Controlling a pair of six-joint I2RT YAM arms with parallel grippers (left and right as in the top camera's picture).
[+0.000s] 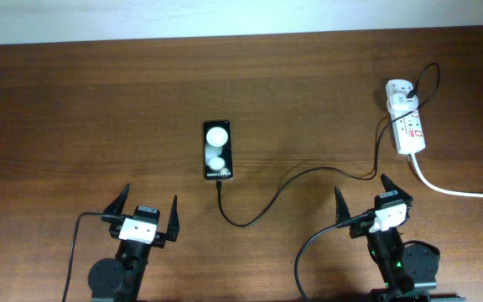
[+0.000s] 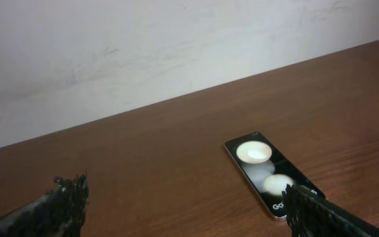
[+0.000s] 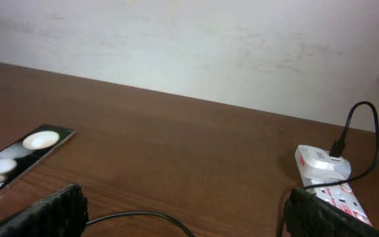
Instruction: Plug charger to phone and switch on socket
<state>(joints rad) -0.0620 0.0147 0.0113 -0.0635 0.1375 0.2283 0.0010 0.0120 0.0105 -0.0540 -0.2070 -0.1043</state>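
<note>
The black phone lies flat at mid-table, its two white spots facing up. The thin black charger runs from the white adapter on the socket and loops across the wood to the phone's near short edge. Whether its tip is seated there I cannot tell. My left gripper stands open, below and left of the phone. In the left wrist view the phone lies just ahead of the right finger. My right gripper is open too, with the charger passing just beyond its fingertips and the socket at right.
A thick white cord leaves the socket's near end and runs off the right edge. A pale wall borders the far side of the table. Black arm cables trail beside both arm bases at the front edge.
</note>
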